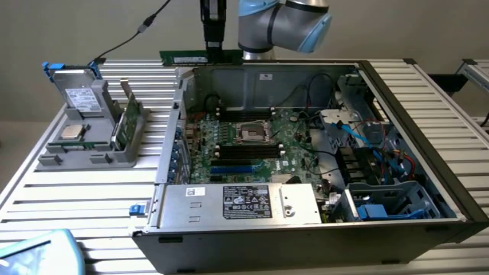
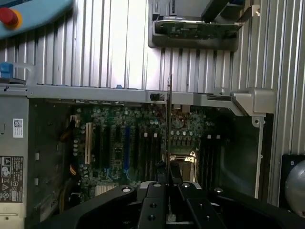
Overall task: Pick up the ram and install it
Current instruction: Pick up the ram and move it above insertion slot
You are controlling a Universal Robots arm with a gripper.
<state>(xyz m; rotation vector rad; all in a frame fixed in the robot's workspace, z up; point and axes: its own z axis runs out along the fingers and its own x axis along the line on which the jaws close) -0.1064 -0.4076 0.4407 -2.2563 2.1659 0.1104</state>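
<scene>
Green ram [image 1: 183, 58] clamped in nearly closed end effector [image 1: 215, 54], aloft at twelve o'clock of the open computer case [image 1: 252, 86]. Picked up already; not yet seated in black memory slots [image 1: 246, 150] below.

One computer case [image 1: 237, 86] — one motherboard [image 1: 229, 134] inside. One grey holder [image 1: 84, 156] at its nine o'clock, one ram [image 1: 183, 58] at twelve.

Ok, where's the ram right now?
The ram is clamped in the shut tool and held level in the air over the far wall of the open case, near the top of the exterior view, just left of centre.
</scene>
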